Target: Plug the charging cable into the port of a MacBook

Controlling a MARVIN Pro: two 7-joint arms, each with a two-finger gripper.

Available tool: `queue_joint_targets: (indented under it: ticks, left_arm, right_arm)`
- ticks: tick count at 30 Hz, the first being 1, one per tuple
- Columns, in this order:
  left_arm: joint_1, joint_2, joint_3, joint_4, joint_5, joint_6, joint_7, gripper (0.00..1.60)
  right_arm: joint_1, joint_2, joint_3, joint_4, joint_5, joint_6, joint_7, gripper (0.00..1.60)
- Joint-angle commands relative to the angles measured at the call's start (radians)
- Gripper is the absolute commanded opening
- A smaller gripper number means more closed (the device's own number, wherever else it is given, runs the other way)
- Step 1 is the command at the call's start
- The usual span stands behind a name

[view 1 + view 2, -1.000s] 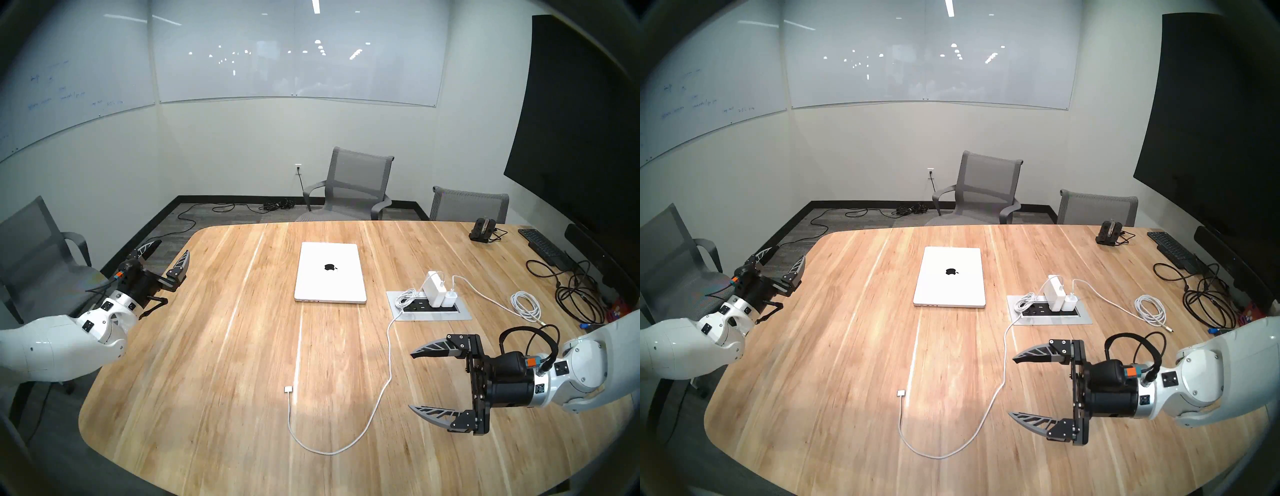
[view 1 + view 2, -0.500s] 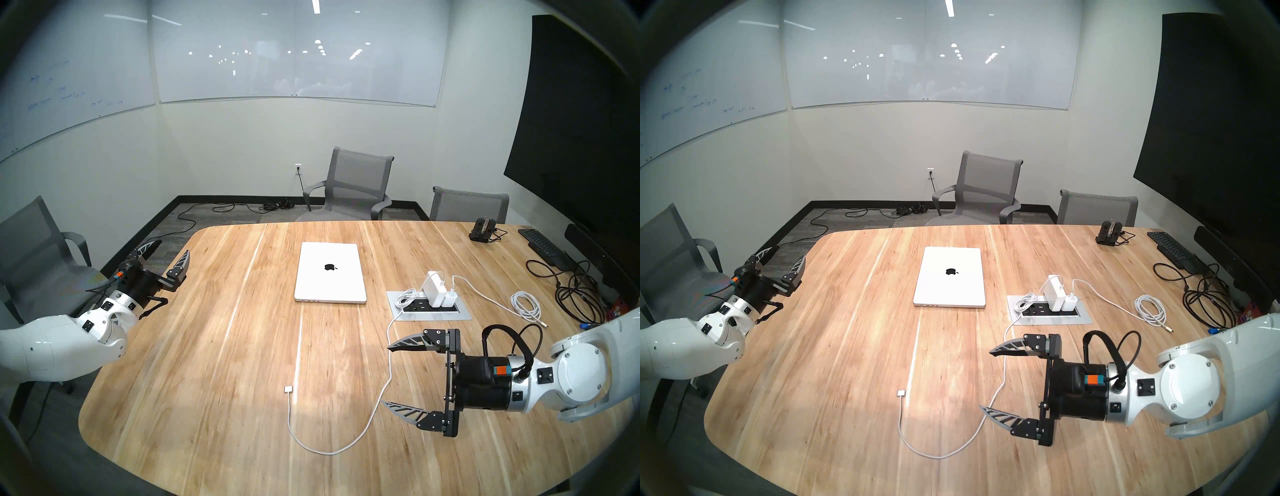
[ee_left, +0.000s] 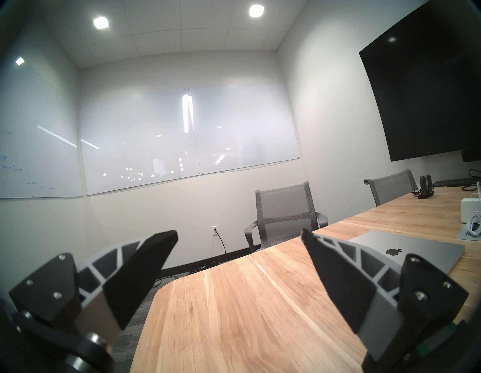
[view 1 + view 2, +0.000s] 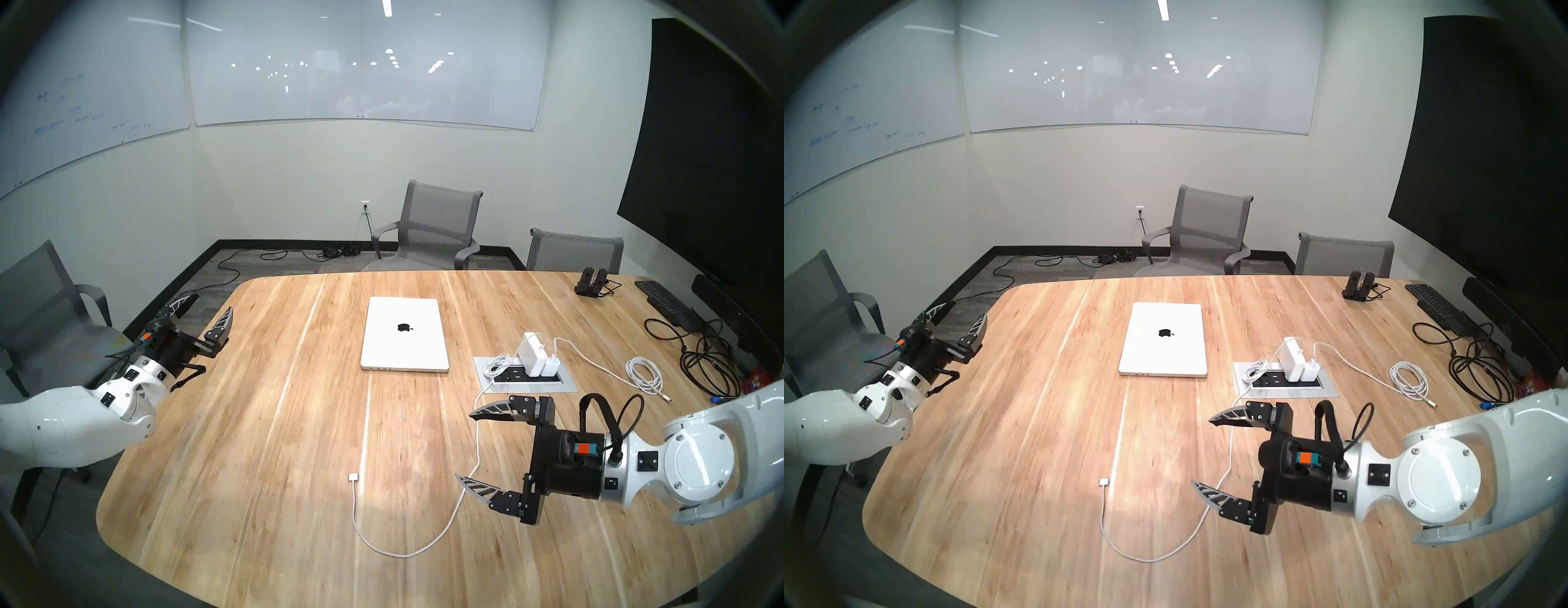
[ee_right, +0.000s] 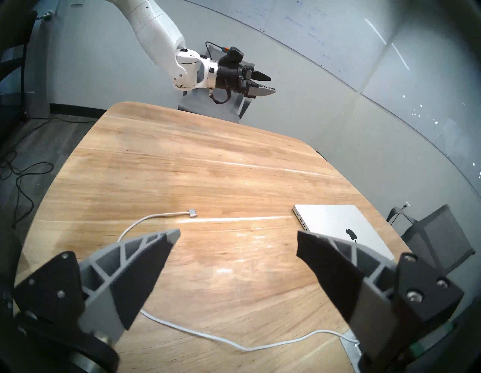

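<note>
- The charging cable [image 4: 462,488] lies loose on the counter [image 4: 263,424], its flat plug [image 4: 353,477] near the front edge, well apart from the laptop [image 4: 405,335] at the middle.
- The port [image 4: 371,368] on the laptop's near side edge is empty.
- The right gripper [image 4: 462,448] has swung in from the right edge and now hangs over the cable's middle run, jaws wide apart, holding nothing; pickup looks next.
- The left gripper [image 4: 208,305] waits at the left edge, jaws open, empty.
</note>
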State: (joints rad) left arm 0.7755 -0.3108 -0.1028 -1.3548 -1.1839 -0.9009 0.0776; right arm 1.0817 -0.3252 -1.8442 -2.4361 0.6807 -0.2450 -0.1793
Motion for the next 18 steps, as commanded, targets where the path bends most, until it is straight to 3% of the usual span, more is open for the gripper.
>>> queue_joint_targets:
  ticks: [1,13,18]
  left_arm:
    - [-0.016,0.001,-0.013,-0.001,-0.002,-0.004,-0.001,1.6]
    - [-0.016,0.001,-0.013,-0.001,-0.002,-0.004,-0.001,1.6]
    - [-0.016,0.001,-0.013,-0.001,-0.002,-0.004,-0.001,1.6]
  right_arm:
    - [-0.005,0.017,0.024,-0.007,0.012,0.008,-0.001,1.6]
    - [-0.016,0.024,0.039,-0.007,0.015,0.021,0.001,1.6]
    - [-0.081,0.065,0.112,-0.007,0.005,0.005,0.066,1.6]
